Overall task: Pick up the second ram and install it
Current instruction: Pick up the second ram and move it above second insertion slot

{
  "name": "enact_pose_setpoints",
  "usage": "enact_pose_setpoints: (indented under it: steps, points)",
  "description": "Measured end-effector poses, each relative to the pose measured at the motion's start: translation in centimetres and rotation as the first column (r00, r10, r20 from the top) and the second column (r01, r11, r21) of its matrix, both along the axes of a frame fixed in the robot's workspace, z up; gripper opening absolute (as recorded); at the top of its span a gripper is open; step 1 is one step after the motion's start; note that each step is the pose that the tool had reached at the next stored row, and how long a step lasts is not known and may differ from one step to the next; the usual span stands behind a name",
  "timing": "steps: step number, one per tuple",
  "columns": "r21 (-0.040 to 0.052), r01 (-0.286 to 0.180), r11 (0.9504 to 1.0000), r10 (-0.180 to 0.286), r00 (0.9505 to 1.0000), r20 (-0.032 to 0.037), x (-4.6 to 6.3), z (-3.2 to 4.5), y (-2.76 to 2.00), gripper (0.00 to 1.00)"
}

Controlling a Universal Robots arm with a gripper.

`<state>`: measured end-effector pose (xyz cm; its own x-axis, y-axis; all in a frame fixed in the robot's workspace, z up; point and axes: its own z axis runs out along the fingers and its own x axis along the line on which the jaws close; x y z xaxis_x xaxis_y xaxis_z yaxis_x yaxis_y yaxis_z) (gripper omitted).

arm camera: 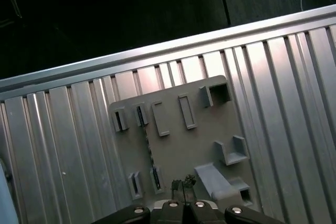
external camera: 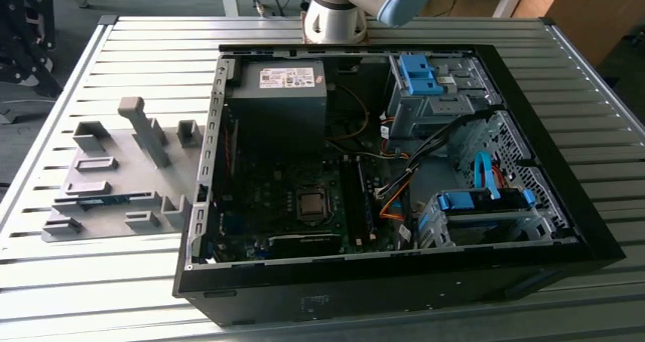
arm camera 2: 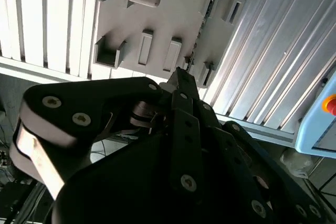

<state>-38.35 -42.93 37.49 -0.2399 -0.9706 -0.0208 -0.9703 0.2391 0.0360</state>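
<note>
Gripper [arm camera: 182,184] high over the grey plate [arm camera: 205,145] and clear of it. Fingertips [arm camera: 175,184] drawn close together, with nothing seen between them. In the second wrist view, the same black gripper [arm camera 2: 179,74] tapering to one narrow tip above the plate [arm camera 2: 173,9].

Ram [arm camera: 149,148] down on the plate, set on its thin edge and showing as a dark line. Each end seated in a small slotted block [arm camera: 140,115]. Not between the fingertips: off to one side of them in the first wrist view, nearer end close to the tips, no contact. In the exterior view, a blue-green strip [external camera: 101,201] low on the plate [external camera: 111,149], among grey blocks of several heights.

Underneath, a table [external camera: 131,297] of long pale metal slats, bright with glare in both wrist views. Plate toward the exterior view's left, just beside an open black case [external camera: 403,289] full of boards, cables and blue drive brackets. Arm [external camera: 333,17] rising from the table's far edge behind the case.

Beyond the table, dark floor [arm camera: 105,19] in the first wrist view. Wooden furniture [external camera: 594,17] at the exterior view's upper right. Pale-blue box [arm camera 2: 320,124] with a red button past the table edge in the second wrist view.
</note>
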Motion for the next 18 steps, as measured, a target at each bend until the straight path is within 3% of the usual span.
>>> enact_pose_setpoints:
  steps: [3,9,18]
  points:
    - [0.0001,-0.015,0.9999,0.015,0.9999,0.0005,0.0,-0.27,-0.17,0.11]
    - [0.0000,-0.101,0.9949,0.101,0.9949,0.0004,0.0,-0.88,-0.21,0.11]
    - [-0.0001,-0.130,0.9916,0.130,0.9916,0.0006,0.0,-1.11,-0.42,0.11]
